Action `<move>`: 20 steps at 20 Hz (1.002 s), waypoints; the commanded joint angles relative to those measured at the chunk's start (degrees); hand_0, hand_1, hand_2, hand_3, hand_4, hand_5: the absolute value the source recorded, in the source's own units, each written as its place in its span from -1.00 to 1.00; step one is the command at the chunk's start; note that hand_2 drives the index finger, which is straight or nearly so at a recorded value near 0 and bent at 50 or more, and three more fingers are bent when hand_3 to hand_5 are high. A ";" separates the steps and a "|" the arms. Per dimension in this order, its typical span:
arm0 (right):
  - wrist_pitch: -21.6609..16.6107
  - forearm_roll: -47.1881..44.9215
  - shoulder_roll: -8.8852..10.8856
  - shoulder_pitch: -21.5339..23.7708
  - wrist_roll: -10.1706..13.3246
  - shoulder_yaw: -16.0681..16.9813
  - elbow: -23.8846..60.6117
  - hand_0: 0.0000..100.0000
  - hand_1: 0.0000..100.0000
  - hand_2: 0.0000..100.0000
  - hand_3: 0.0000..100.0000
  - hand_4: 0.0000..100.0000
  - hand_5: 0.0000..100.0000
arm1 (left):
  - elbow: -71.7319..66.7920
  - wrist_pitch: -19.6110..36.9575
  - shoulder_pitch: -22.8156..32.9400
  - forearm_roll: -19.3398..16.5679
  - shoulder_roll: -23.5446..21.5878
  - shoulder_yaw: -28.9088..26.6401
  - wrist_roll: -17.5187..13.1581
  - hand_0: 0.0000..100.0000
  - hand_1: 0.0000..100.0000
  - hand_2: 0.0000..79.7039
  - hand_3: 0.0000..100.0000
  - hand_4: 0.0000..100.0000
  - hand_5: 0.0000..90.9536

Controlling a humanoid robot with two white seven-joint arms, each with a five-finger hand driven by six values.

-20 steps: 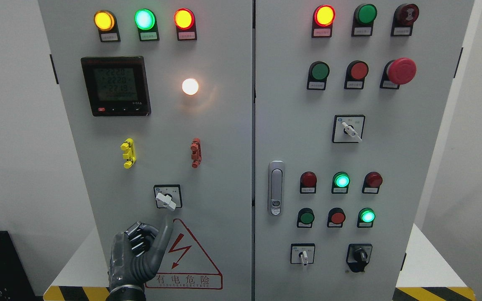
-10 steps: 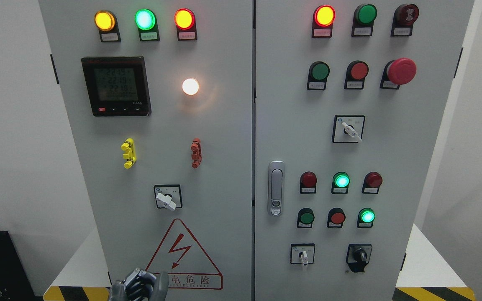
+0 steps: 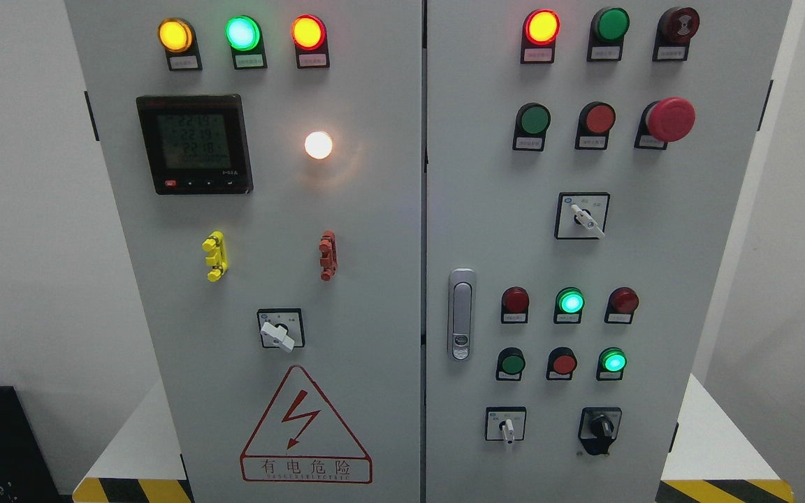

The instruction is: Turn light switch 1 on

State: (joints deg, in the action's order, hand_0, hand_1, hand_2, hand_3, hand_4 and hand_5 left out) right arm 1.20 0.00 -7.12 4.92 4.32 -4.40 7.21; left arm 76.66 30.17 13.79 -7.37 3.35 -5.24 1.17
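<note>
A grey electrical cabinet with two doors fills the head view. On the left door a white rotary switch (image 3: 279,334) sits in a black-framed plate above a red warning triangle (image 3: 305,427); its handle points down to the right. A round white lamp (image 3: 318,144) above it is lit. Neither hand shows in the view.
The left door carries yellow (image 3: 175,35), green (image 3: 242,32) and red (image 3: 308,32) lit lamps, a digital meter (image 3: 193,143), and yellow (image 3: 214,256) and red (image 3: 328,256) clips. The right door has push buttons, a red mushroom button (image 3: 669,119), more rotary switches and a door handle (image 3: 461,314).
The left hand, which was raised with a finger up just below the rotary switch, dropped down the door and has left the view at the bottom edge.
</note>
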 commanded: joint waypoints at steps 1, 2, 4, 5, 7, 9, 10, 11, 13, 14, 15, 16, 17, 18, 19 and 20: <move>0.03 -1.41 0.00 0.00 -0.01 0.00 0.00 -1.00 -1.00 -1.00 -1.00 -1.00 -1.00 | -45.51 2.26 0.72 0.07 -1.86 -4.60 -3.10 -0.88 -0.86 -1.00 -0.70 -0.72 -1.00; 0.03 -1.41 0.00 0.00 -0.01 0.00 0.00 -1.00 -1.00 -1.00 -1.00 -1.00 -1.00 | -49.55 2.35 0.54 -0.01 -2.03 -4.52 -3.19 -0.88 -0.88 -1.00 -0.71 -0.74 -1.00; 0.03 -1.41 0.00 0.00 -0.01 0.00 0.00 -1.00 -1.00 -1.00 -1.00 -1.00 -1.00 | -58.16 2.18 -1.29 -0.19 -2.12 -4.52 -3.19 -0.87 -0.98 -1.00 -0.81 -0.82 -1.00; 0.03 -1.41 0.00 0.00 -0.01 0.00 0.00 -1.00 -1.00 -1.00 -1.00 -1.00 -1.00 | -62.64 1.74 -2.61 0.16 -2.21 -4.52 -3.28 -0.86 -1.00 -1.00 -0.82 -0.83 -1.00; -0.05 -1.41 0.00 0.00 -0.01 0.00 0.00 -1.00 -1.00 -1.00 -1.00 -1.00 -1.00 | -71.00 0.86 -5.25 0.25 -2.47 -4.52 -3.54 -0.84 -1.00 -1.00 -0.83 -0.85 -1.00; 0.03 -1.41 0.00 0.00 -0.01 0.00 0.00 -1.00 -1.00 -1.00 -1.00 -1.00 -1.00 | -76.99 -2.20 -7.88 0.16 -2.91 -4.25 -4.94 -0.81 -1.00 -1.00 -0.88 -0.87 -1.00; -0.05 -1.41 0.00 0.00 -0.01 0.00 0.00 -1.00 -1.00 -1.00 -1.00 -1.00 -1.00 | -78.32 -5.00 -8.68 0.16 -2.83 -4.08 -5.38 -0.80 -1.00 -1.00 -0.89 -0.88 -1.00; 0.03 -1.41 0.00 0.00 -0.01 0.00 0.00 -1.00 -1.00 -1.00 -1.00 -1.00 -1.00 | -78.59 -8.60 -8.86 0.16 -2.74 -4.08 -5.39 -0.80 -1.00 -1.00 -0.92 -0.91 -1.00; 0.03 -1.41 0.00 0.00 -0.01 0.00 0.00 -1.00 -1.00 -1.00 -1.00 -1.00 -1.00 | -78.60 -17.55 -9.30 0.16 -2.74 -3.73 -6.35 -0.79 -1.00 -1.00 -0.95 -0.98 -1.00; 0.03 -1.41 0.00 0.00 -0.01 0.00 0.00 -1.00 -1.00 -1.00 -1.00 -1.00 -1.00 | -78.60 -21.78 -9.65 0.25 -2.65 -3.81 -7.75 -0.78 -1.00 -1.00 -0.97 -1.00 -1.00; 0.03 -1.41 0.00 0.00 -0.01 0.00 0.00 -1.00 -1.00 -1.00 -1.00 -1.00 -1.00 | -78.51 -25.21 -9.83 0.25 -2.48 -3.81 -9.33 -0.78 -1.00 -1.00 -1.00 -1.00 -1.00; -0.05 -1.41 0.00 0.00 -0.01 0.00 0.00 -1.00 -1.00 -1.00 -1.00 -1.00 -1.00 | -78.42 -27.51 -9.83 0.25 -2.39 -3.81 -10.04 -0.78 -1.00 -1.00 -1.00 -1.00 -1.00; 0.03 -1.41 0.00 0.00 -0.01 0.00 0.00 -1.00 -1.00 -1.00 -1.00 -1.00 -1.00 | -78.42 -28.92 -9.92 0.16 -2.39 -3.73 -10.05 -0.78 -1.00 -1.00 -1.00 -1.00 -1.00; -0.05 -1.41 0.00 0.00 -0.01 0.00 0.00 -1.00 -1.00 -1.00 -1.00 -1.00 -1.00 | -78.51 -29.46 -10.01 0.16 -2.30 -3.73 -10.05 -0.78 -1.00 -1.00 -1.00 -1.00 -1.00; 0.03 -1.41 0.00 0.00 -0.01 0.00 0.00 -1.00 -1.00 -1.00 -1.00 -1.00 -1.00 | -78.51 -29.64 -10.01 0.16 -2.21 -3.64 -10.05 -0.78 -1.00 -1.00 -1.00 -1.00 -1.00; 0.03 -1.41 0.00 0.00 -0.01 0.00 0.00 -1.00 -1.00 -1.00 -1.00 -1.00 -1.00 | -78.60 -29.99 -10.01 0.16 -2.30 -3.38 -10.05 -0.79 -1.00 -1.00 -1.00 -1.00 -1.00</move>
State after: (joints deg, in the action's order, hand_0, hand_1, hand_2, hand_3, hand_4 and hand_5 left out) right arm 1.18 0.00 -7.12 4.92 4.32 -4.40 7.21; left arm 15.38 3.16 4.95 -7.19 0.54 -8.53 -8.32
